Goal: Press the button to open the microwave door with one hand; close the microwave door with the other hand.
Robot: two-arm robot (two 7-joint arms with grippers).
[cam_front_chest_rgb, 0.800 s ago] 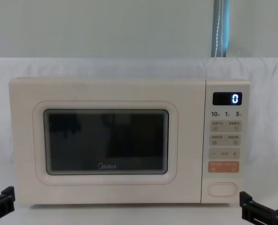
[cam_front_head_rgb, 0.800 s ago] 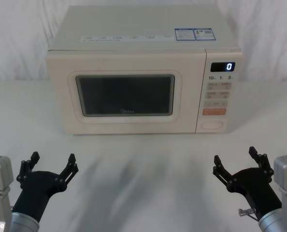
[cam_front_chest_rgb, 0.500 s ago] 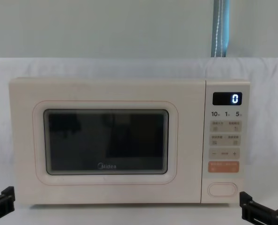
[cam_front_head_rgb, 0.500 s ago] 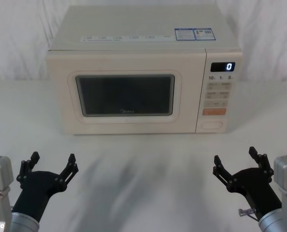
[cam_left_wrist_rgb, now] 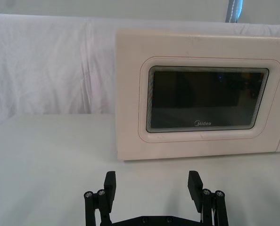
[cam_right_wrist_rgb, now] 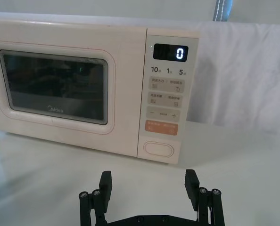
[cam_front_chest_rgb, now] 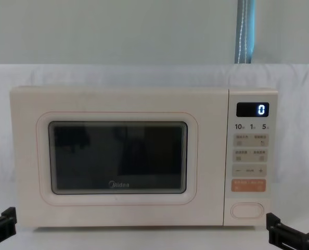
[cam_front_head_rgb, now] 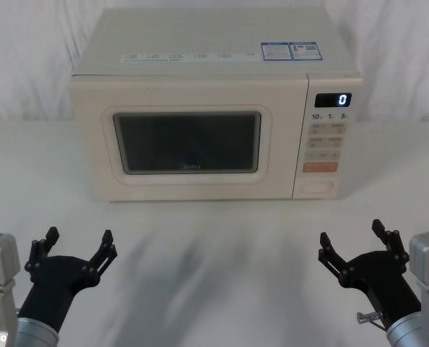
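White cloth covers the table (cam_front_head_rgb: 214,260) and hangs as a backdrop behind it, filling the head view from edge to edge.

At the lower left of the head view, the left gripper (cam_front_head_rgb: 74,247), black and angular on a silver cylindrical wrist, hovers above the cloth with its fingers spread apart and nothing between them. It sits well short of the appliance. In the left wrist view its two fingertips (cam_left_wrist_rgb: 110,180) stand apart at the bottom of the frame, pointing toward the door.

Centred in the upper half of the head view stands the cream box-shaped microwave (cam_front_head_rgb: 214,108). Its wide cream microwave door (cam_front_head_rgb: 187,141), with a dark rounded-rectangle window in a raised frame, lies flush and closed across the left and middle of the front. To the right of the door runs the control panel, with a lit "0" display (cam_front_head_rgb: 333,100) at the top, an orange rectangular key (cam_front_head_rgb: 321,166) lower down, and below that the large blank cream oval button (cam_front_head_rgb: 318,186) at the panel's bottom. In the chest view that button (cam_front_chest_rgb: 247,210) sits at the lower right of the front.

At the lower right of the head view, the right gripper (cam_front_head_rgb: 352,243) hovers over the cloth, fingers likewise spread and empty, near the front of the frame and apart from the button.
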